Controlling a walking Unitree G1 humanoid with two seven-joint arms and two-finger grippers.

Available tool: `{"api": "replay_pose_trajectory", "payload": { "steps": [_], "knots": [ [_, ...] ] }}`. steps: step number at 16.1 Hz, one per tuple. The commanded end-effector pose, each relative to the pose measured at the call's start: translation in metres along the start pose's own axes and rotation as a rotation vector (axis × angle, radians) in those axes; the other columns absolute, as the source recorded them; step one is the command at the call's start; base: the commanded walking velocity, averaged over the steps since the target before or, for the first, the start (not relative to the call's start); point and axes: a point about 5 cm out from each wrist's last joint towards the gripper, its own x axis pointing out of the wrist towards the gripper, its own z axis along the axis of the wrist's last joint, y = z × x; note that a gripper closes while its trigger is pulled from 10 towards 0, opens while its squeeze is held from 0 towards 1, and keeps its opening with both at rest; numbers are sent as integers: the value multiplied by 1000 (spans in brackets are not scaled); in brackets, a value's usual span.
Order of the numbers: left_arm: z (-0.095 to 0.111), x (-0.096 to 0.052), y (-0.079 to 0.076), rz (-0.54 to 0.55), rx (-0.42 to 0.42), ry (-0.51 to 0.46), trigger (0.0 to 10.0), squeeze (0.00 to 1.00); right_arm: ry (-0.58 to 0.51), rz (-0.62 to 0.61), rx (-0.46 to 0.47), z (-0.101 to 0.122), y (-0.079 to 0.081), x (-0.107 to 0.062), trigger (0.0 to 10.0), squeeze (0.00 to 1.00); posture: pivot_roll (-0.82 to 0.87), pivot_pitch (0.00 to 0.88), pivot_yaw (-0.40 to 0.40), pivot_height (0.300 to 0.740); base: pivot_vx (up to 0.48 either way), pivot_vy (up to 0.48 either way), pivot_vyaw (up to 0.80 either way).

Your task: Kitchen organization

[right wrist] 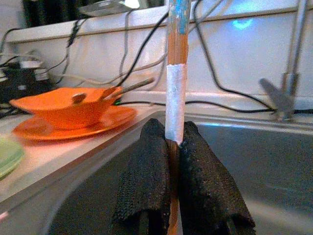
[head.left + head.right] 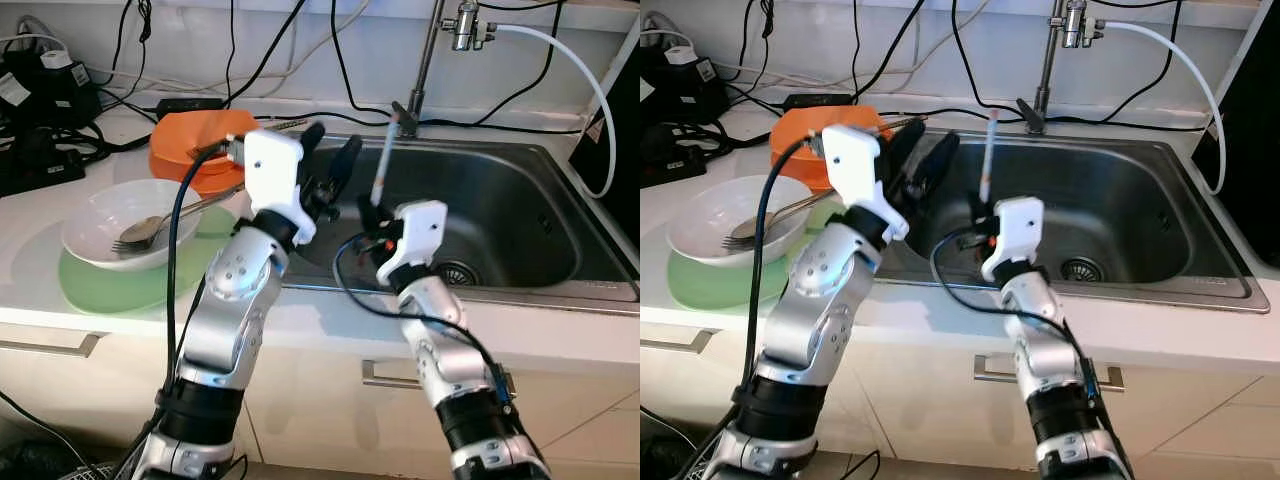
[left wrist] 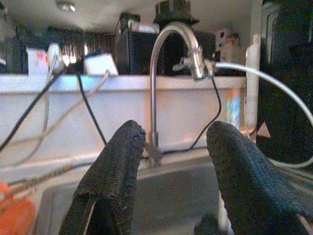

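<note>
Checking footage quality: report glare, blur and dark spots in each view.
Eye views: evenly lit and sharp, soft sheen on the sink wall. Left wrist view: backlit, dim, left pincer fingers dark, background hazy. Right wrist view: stick in the right pincer sharp, small blue glare spot on the wall at upper right.

Home kitchen: sink, tap, dishes
</note>
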Motion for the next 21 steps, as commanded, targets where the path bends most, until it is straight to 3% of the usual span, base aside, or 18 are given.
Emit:
{"api": "replay_pose_trajectory", "payload": {
  "steps": [1,3,4,5,7,11,21],
  "knots": [
    [2,-2,0,1,4,3,10000,0,4,-20,-11,0,-5,1,0,0,83,25,18,740,0,0,0],
    [-2,-6,1,3,7,32,10000,0,6,-56,-25,0,-12,4,0,0,87,25,19,740,0,0,0],
    [-6,-9,2,5,8,56,10000,0,12,-89,-34,0,-17,6,8000,0,87,25,19,740,0,0,0],
    [-12,-12,3,-8,10,107,10000,0,27,-125,-55,-2,-22,7,10000,0,87,25,19,740,0,0,0],
    [-36,-24,4,-33,32,267,10000,0,34,-110,-83,-4,-23,8,10000,0,93,23,21,740,0,0,0],
    [-55,-46,-1,-78,26,400,10000,0,35,-144,-71,-9,-26,5,10000,0,99,19,19,740,0,0,0],
    [-65,-67,-2,-168,21,526,10000,0,70,-171,-81,-20,-31,3,10000,0,106,0,20,740,0,0,0]
  ]
}}
